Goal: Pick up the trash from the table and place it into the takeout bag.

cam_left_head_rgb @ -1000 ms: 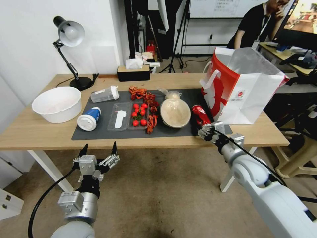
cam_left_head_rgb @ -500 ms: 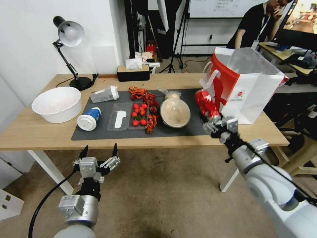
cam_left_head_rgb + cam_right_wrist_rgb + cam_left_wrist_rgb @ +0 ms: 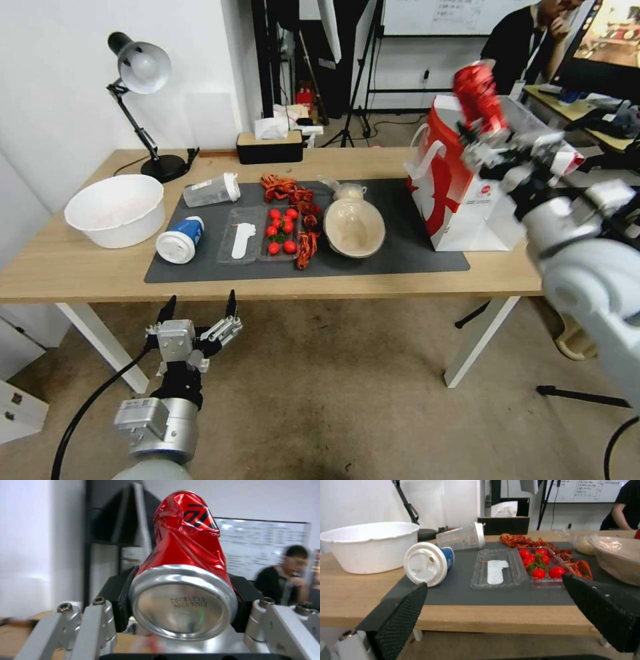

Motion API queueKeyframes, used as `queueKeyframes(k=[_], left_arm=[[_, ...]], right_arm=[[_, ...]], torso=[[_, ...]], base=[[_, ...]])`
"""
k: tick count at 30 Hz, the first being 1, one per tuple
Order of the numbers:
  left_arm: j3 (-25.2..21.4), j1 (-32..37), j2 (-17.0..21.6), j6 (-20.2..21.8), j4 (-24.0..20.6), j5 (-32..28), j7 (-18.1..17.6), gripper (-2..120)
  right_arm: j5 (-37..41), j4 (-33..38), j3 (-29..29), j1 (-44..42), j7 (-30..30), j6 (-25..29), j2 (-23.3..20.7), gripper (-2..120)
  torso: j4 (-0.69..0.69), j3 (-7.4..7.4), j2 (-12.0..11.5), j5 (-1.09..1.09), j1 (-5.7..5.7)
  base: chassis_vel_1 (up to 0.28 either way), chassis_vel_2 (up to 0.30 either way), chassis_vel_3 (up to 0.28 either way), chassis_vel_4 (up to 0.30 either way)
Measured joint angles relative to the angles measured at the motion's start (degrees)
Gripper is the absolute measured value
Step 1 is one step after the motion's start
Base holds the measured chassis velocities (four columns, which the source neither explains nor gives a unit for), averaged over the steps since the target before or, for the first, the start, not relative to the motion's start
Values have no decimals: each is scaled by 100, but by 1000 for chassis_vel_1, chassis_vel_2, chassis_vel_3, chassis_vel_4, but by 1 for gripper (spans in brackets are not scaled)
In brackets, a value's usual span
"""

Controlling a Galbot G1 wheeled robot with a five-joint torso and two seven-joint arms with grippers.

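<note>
I have the right pincer clamped on the crushed red soda can, raised above the open top of the takeout bag at the right end of the bench; in the right wrist view the can sits squeezed between both pads. My left pincer hangs wide open and empty just off the near edge. On the mat lie the beige lidded bowl, the knotted bag beyond it, the blue-and-white cup and the clear plastic cup, both on their sides
</note>
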Motion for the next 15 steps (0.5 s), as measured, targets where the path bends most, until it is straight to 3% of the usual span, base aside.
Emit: queueKeyframes(k=[13, 15], left_arm=[[-53, 151, -6, -15, -65, 61, 35, 100], [-23, 181, -22, 12, -88, 79, 46, 100]], right_arm=[[438, -1002, -220, 828, 385, -158, -179, 52], [508, -1189, -283, 904, 365, -306, -176, 65]], torso=[[0, 0, 0, 1, 0], [0, 0, 0, 1, 0]], base=[[0, 0, 0, 0], [0, 0, 0, 0]])
